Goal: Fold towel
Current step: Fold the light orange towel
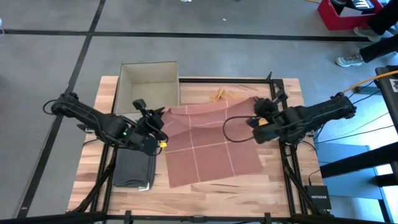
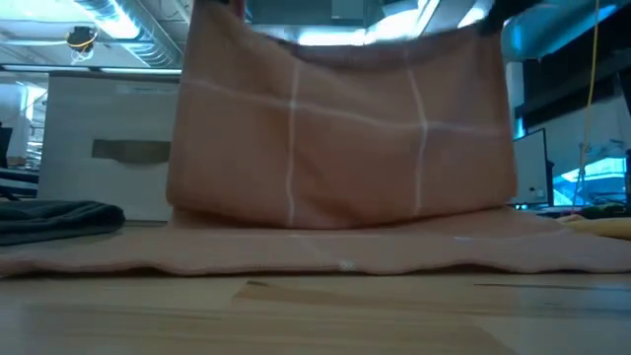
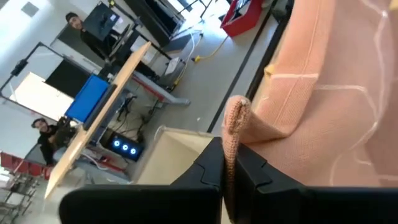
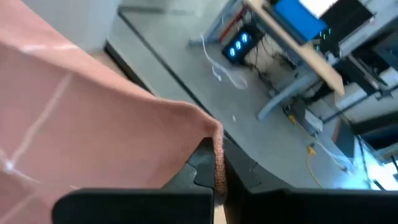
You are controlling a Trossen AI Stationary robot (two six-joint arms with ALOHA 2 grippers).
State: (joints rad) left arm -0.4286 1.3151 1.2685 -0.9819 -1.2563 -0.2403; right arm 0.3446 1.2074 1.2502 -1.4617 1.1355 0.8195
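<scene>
A rust-pink towel (image 1: 211, 146) with thin white grid lines is spread in the middle of the table. My left gripper (image 1: 160, 129) and my right gripper (image 1: 254, 120) are each shut on one of its corners, above the table. In the low view the raised part (image 2: 340, 128) hangs between them like a curtain. The towel's near part (image 2: 325, 251) lies flat on the table. My left gripper pinches a corner of the towel (image 3: 235, 124) between its two shut fingers; a tuft of cloth sticks out past the fingertips. That corner is lifted clear and the cloth falls away below it. My right gripper pinches the opposite corner (image 4: 216, 144) between its shut fingers, the towel's edge running out from the fingertips. That corner is lifted too, and the cloth between the two holds sags a little.
An open cardboard box (image 1: 149, 84) stands at the table's far left. A dark folded cloth (image 1: 134, 168) lies near the left front edge. A yellowish item (image 1: 221, 94) lies just beyond the towel. People and desks show in the room behind.
</scene>
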